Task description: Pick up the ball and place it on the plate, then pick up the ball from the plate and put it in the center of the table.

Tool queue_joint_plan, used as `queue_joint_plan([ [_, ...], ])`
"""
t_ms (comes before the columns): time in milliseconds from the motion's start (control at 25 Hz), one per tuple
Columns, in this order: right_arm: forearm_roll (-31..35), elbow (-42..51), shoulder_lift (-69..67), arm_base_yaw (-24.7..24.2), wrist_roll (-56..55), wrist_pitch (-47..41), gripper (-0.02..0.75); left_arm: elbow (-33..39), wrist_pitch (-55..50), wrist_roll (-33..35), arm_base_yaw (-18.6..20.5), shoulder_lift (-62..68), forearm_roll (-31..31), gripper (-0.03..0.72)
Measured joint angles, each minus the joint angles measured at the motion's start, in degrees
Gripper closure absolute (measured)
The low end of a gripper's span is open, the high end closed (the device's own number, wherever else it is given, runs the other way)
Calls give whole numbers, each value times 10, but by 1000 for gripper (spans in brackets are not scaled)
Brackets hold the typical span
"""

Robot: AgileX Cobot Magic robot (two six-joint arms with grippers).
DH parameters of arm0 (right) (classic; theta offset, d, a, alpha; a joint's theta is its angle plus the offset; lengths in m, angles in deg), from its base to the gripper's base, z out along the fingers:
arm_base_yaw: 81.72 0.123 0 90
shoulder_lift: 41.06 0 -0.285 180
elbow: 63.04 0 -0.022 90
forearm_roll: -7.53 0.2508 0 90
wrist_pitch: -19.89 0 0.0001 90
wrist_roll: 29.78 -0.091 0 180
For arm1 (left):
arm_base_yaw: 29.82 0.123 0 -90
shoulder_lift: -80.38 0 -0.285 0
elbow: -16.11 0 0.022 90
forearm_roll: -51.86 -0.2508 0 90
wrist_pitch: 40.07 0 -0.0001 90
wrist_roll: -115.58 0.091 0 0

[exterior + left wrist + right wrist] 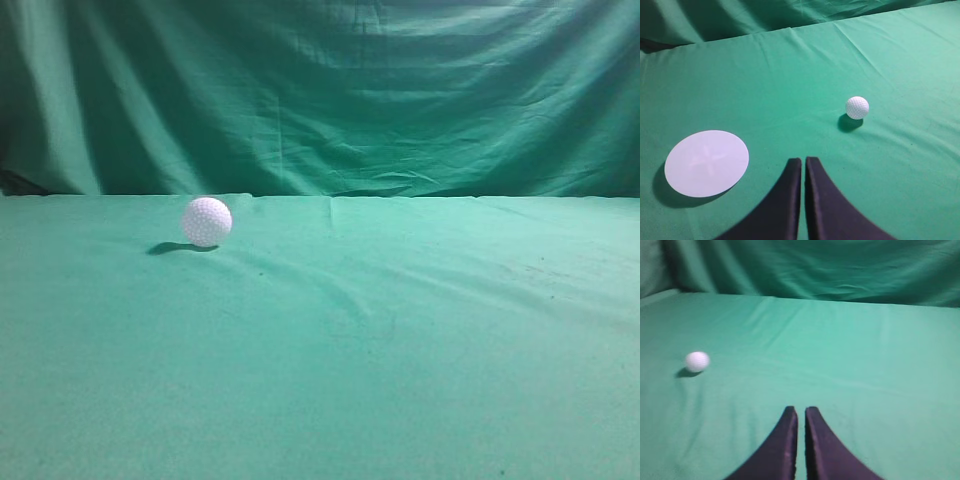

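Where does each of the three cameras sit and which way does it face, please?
Exterior view: low, near table height, looking along the table at the ball and the backdrop curtain; no part of the robot shows.
Left wrist view: raised on the left arm, angled down at the ball and the plate; the left gripper shows, fingers nearly together.
Right wrist view: lower, looking across the cloth to the ball at far left; the right gripper shows, nearly closed.
Shared: all three see the ball; only the left wrist view sees the plate.
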Motion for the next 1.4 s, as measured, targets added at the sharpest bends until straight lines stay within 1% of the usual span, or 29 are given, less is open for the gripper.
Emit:
queue_joint_plan([
  [160,13,63,50,-80,-1,33,689,0,0,0,0,0,0,688],
  [280,16,82,60,-120,-2,36,689,0,0,0,0,0,0,688],
  [360,16,82,61,-131,-5,33,689,0,0,0,0,0,0,688],
  [680,16,84,61,-134,-7,-18,689,0,0,0,0,0,0,688],
  [1400,16,84,61,-134,-8,-23,689,0,0,0,0,0,0,688],
])
